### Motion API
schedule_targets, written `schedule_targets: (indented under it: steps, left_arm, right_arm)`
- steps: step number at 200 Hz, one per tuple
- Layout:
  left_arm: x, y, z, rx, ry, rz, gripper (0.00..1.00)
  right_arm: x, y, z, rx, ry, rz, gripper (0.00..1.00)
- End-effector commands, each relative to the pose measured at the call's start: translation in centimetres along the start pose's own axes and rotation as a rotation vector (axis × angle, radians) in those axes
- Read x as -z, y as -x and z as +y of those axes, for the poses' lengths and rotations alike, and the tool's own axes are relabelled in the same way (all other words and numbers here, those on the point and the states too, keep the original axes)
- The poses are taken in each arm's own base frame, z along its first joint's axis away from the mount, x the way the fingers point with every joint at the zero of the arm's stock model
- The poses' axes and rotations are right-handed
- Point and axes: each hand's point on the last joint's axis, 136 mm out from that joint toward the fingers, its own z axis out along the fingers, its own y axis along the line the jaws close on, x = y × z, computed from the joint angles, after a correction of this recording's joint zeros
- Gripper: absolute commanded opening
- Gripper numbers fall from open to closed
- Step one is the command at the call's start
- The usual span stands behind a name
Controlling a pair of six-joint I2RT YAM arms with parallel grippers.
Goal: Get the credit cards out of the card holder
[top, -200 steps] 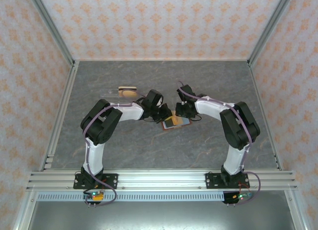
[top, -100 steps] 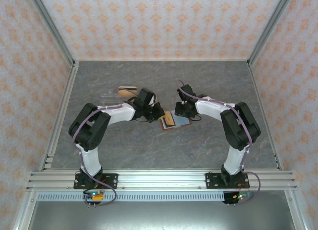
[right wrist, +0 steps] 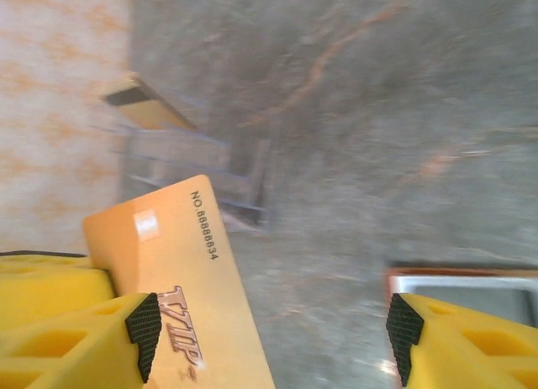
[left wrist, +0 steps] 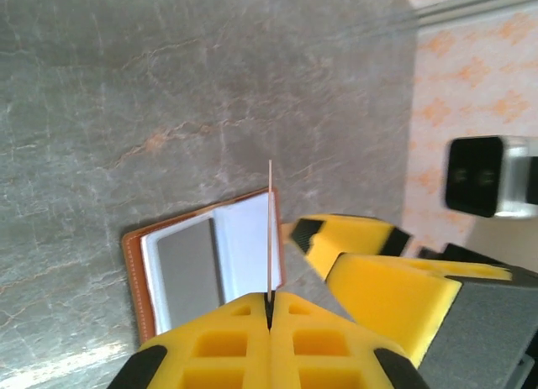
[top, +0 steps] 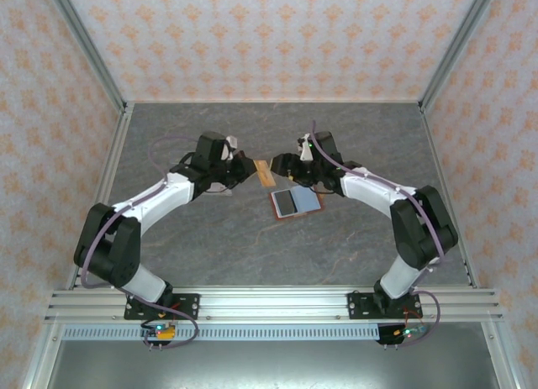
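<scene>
The tan-gold credit card (top: pixel 265 173) hung in the air between the two claws, above the table (top: pixel 252 254) and just beyond the far left corner of the open card holder (top: pixel 296 202), which lay flat with its blue-grey inside facing up. The left gripper (left wrist: pixel 271 303) was clamped on the card's left long edge, near its far end, its yellow pads meeting on the plastic. The right gripper (right wrist: pixel 273 330) stood with its jaws wide apart, the card lying against one finger and apparently pinched by neither. So the card sat at the left claw's tips and just to the side of the right claw, and its long axis ran out from the left claw's tips towards the card holder. The left arm was the one that had it. By my reading, the next move turned on the right claw closing on the card, so the left claw could let go of it. The left wrist view showed the card purely edge-on as a thin upright line, with the holder below it showing a grey panel and a pale one; I could not tell whether these were cards or pockets. The right wrist view gave the card's printed face, and beyond it a dark-striped card (right wrist: pixel 145 103) and pale flat cards (right wrist: pixel 197 166) on the table near the wall.
</scene>
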Motion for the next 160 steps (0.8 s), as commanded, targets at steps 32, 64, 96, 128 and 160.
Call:
schedule_targets:
  steps: [32, 64, 96, 128, 160]
  left_arm:
    - [1.5, 1.9, -1.3, 0.085, -0.175, -0.027, 0.0]
    - [1.9, 2.5, -1.0, 0.127, -0.216, -0.041, 0.0]
    - [2.2, 2.7, -1.2, 0.134, -0.229, -0.051, 0.0]
    - [2.7, 3.0, -1.2, 0.131, -0.226, -0.064, 0.0]
    - [2.9, 3.1, -1.3, 0.127, -0.226, -0.071, 0.0]
  right_arm:
    - [-0.5, 1.5, 6.8, -0.104, 0.371, 0.051, 0.73]
    - [-0.5, 1.6, 7.6, -0.149, 0.438, 0.066, 0.67]
    - [-1.0, 1.1, 7.1, -0.171, 0.434, 0.09, 0.62]
    - [-1.3, 0.7, 6.2, -0.179, 0.4, 0.1, 0.61]
    - [-1.5, 0.5, 5.8, -0.181, 0.387, 0.108, 0.61]
